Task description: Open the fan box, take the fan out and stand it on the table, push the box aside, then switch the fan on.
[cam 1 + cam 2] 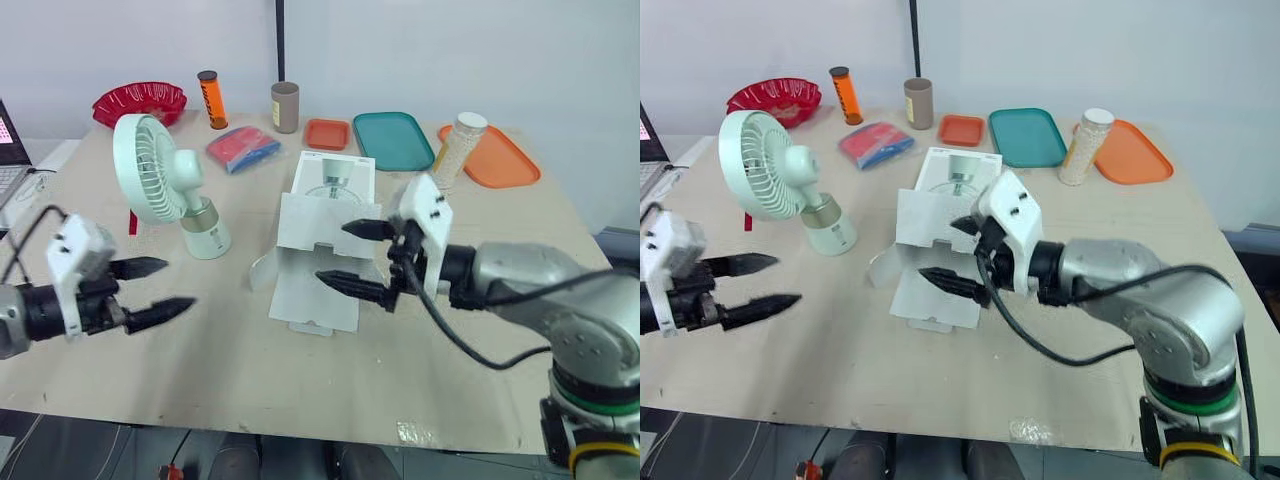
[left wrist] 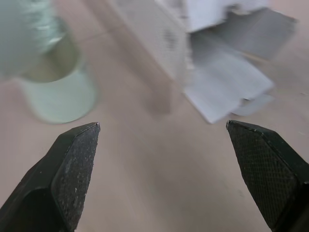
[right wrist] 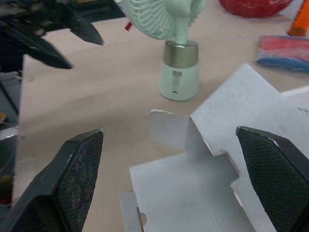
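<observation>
the table (image 1: 480, 330) is a wide tan board. the right arm reaches in from the right edge with its forearm level and pointing toward the robot's left. the right gripper (image 1: 333, 252) has its two black fingers spread wide, one above the other, holding nothing. its tips are at the near, opened end of the fan box (image 1: 325, 215); whether they touch the flaps cannot be told. the left gripper (image 1: 178, 283) hangs low over the near left part of the table. it points toward the box with its fingers parted and empty, well apart from both box and fan.

there is one fan box, white, lying flat at the table's middle with its near flaps folded out. one fan (image 1: 150, 170), pale green, stands upright on its base just left of the box.

three trays lie at the far side: a teal tray (image 1: 393, 140), an orange tray (image 1: 505, 160) and a small orange tray (image 1: 327, 134). there is also one red bowl (image 1: 140, 102), one red and blue packet (image 1: 242, 148), one white-lidded jar (image 1: 460, 148), one orange tube (image 1: 210, 100) and one tan cup (image 1: 285, 107).
</observation>
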